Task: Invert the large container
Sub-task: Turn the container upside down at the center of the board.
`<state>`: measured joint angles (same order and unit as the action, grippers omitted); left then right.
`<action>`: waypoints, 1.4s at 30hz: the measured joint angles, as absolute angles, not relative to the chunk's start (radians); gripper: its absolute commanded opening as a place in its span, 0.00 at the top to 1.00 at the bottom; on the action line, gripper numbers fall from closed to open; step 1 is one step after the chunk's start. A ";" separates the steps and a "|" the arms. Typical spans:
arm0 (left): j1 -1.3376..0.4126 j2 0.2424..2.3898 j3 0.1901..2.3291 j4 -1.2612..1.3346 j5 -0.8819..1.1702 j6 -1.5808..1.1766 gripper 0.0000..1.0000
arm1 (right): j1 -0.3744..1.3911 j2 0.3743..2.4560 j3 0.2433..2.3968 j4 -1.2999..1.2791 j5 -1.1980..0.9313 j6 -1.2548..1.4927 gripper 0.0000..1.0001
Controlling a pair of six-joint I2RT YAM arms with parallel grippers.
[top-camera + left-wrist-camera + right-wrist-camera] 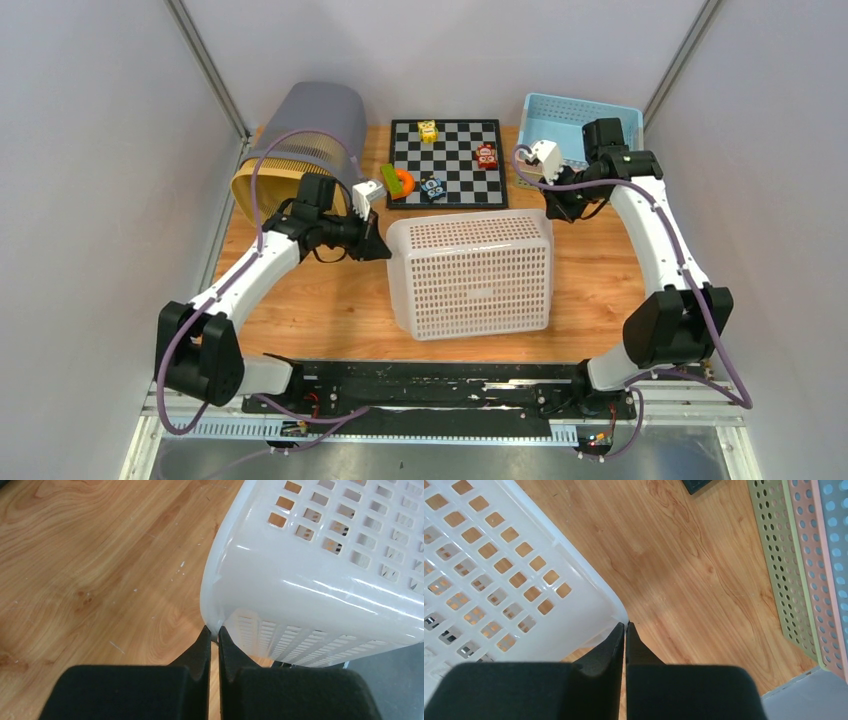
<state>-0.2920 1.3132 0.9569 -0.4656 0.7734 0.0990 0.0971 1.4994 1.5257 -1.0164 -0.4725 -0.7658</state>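
White plastic, holes all over: that's the large laundry-style basket [470, 285], sitting in the middle of the wooden table [330, 310], just in front of the chessboard [450, 165]. From the top camera only closed, perforated faces show and no open mouth, so whatever's inside can't be seen. Its long axis runs left to right across the table, turned a bit off square.

Other containers: a grey ribbed bin [305, 140] lies on its side at the back left, its yellow-lined mouth facing the near edge. A blue basket [570, 115] sits at the back right. The board carries three little toys: yellow [428, 130], red [486, 155] and blue [432, 188]. An orange ring [402, 182] lies at the board's left edge.

The left gripper [214, 634] has its jaws pinched together on the basket's thin rim, tips right at the basket's rounded back-left corner. The right gripper [625, 627] is the same deal, jaws together on the rim, tips at the back-right corner.

The wrist cameras add stuff the overhead misses. The right one shows the blue basket is actually nested with a pink one [811, 555] and a green one [779, 570]. The left one shows the smooth, glossy corner band between two perforated faces.
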 measured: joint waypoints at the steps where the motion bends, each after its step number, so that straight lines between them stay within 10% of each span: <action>1: -0.292 1.322 0.957 -0.462 0.773 0.095 1.00 | 0.095 1.505 1.525 -1.009 -0.474 -0.765 0.97; 12: -0.292 1.427 0.973 -0.440 0.778 0.057 1.00 | 0.082 1.542 1.487 -0.955 -0.474 -0.752 0.95; 20: -0.304 1.485 0.984 -0.384 0.776 0.002 1.00 | 0.083 1.543 1.468 -0.926 -0.497 -0.696 0.55; 32: -0.311 1.507 0.983 -0.303 0.731 -0.087 1.00 | 0.076 1.500 1.423 -0.857 -0.424 -0.607 0.38; 42: -0.311 1.517 0.952 -0.244 0.664 -0.132 1.00 | 0.067 1.269 1.371 -0.741 -0.319 -0.544 0.02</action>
<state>-0.3107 1.5166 0.9520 -0.2443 0.6643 -0.1322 0.0666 1.2690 1.3712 -0.7414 -0.3187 -0.5442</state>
